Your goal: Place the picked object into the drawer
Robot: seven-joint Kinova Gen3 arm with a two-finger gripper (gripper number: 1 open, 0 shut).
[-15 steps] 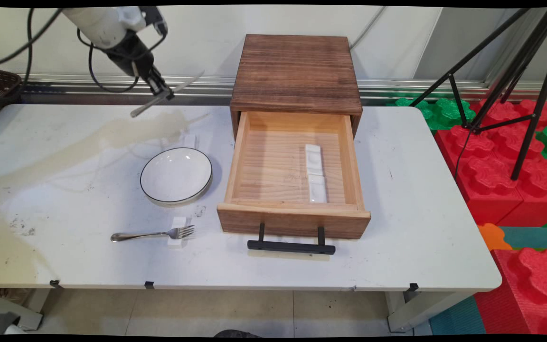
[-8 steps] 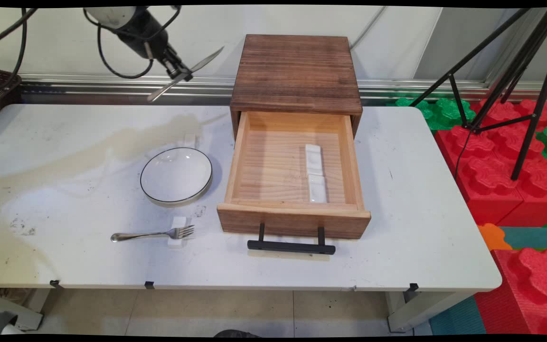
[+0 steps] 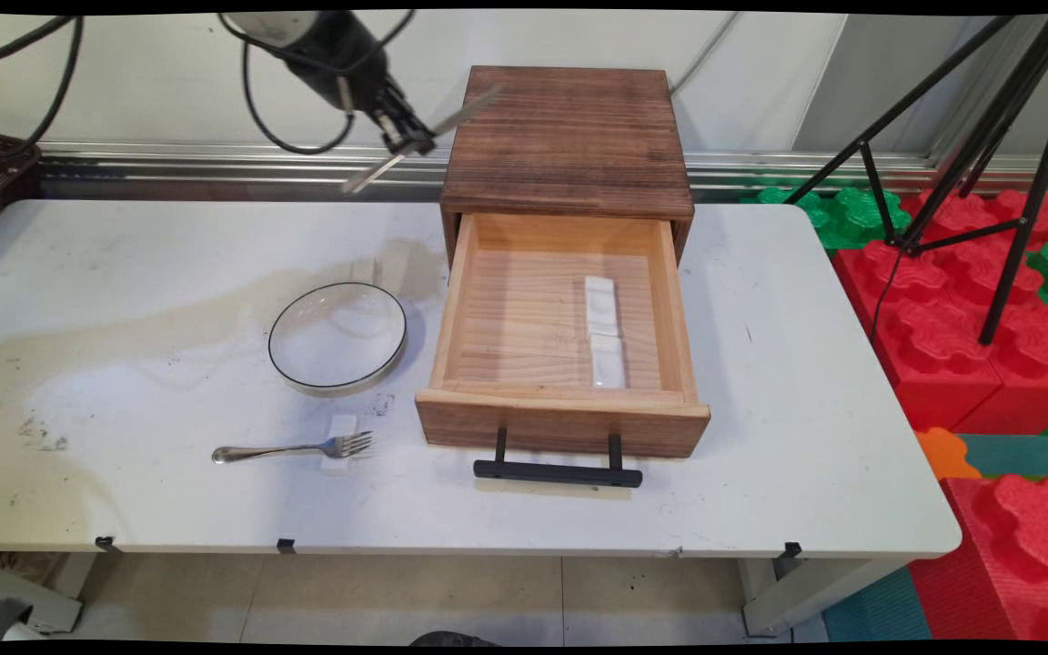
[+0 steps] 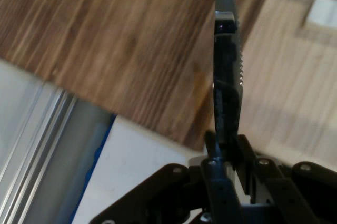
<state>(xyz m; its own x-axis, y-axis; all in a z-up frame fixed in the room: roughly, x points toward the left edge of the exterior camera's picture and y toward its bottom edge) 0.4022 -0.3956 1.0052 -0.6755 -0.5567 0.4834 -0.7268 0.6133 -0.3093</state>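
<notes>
A silver table knife (image 3: 422, 138) with a serrated blade is clamped in the end effector (image 3: 408, 143). It hangs tilted above the table's far side, its tip over the brown wooden drawer box's (image 3: 568, 136) left top edge.

Fixed high main view across the table (image 3: 124, 273); close hand view along the tool (image 4: 227, 153); shared: wooden drawer box (image 3: 568, 136).

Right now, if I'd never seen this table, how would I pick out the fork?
Start at the wooden drawer box in the middle of the white table, its drawer pulled open toward you. Left of the drawer's front sits a round white plate; nearer the table's front edge lies the fork. Its tines rest on a small white block, unlike the knife, which the gripper holds in the air.
</notes>
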